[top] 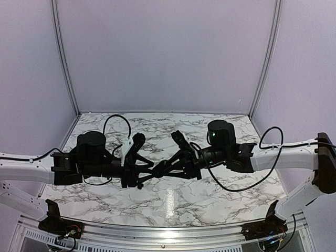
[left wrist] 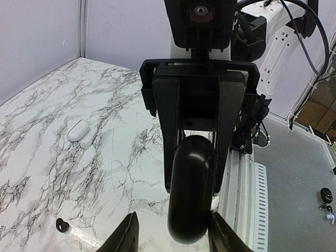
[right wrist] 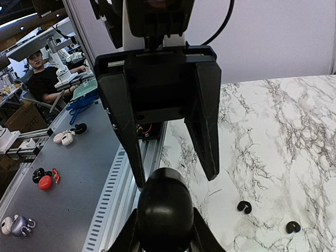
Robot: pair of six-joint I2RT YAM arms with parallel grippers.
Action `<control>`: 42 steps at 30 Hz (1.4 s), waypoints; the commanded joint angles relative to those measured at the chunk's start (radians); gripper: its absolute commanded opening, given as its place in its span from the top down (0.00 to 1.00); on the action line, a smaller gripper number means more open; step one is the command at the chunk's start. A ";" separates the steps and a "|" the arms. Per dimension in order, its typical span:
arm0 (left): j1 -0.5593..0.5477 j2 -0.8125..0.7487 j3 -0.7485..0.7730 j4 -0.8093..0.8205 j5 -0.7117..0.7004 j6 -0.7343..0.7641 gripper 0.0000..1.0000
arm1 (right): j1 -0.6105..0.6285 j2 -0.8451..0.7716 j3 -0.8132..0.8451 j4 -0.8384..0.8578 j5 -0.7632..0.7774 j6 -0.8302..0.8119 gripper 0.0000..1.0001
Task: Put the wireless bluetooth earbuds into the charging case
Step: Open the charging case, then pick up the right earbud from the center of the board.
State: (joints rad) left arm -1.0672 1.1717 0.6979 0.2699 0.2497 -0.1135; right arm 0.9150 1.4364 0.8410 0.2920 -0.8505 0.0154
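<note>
Over the marble table [right wrist: 273,121] our right gripper [right wrist: 165,233] pinches the charging case [right wrist: 165,205]; our left gripper [left wrist: 174,232] gapes open at its tip, both earbuds [right wrist: 244,207] lying below

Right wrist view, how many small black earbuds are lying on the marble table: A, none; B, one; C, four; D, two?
D: one earbud and a second earbud lie apart on the table, to the right of the case.

the top view looks down from high behind the near edge onto the tabletop [top: 220,197]; both wrist views face each other closely, sharing the charging case [left wrist: 191,189].
</note>
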 commanded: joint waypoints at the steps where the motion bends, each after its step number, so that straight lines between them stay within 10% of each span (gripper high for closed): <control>1: 0.026 -0.024 -0.007 0.008 -0.025 -0.011 0.54 | 0.007 0.007 0.010 0.004 -0.068 0.010 1.00; 42: 0.099 -0.129 -0.116 -0.003 -0.122 -0.088 0.53 | -0.124 -0.151 -0.180 0.320 -0.044 0.169 1.00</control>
State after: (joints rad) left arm -0.9886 1.0508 0.6209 0.2646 0.2085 -0.1734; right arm 0.8112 1.3293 0.6773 0.5102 -0.9119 0.1471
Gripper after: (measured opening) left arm 0.479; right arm 0.247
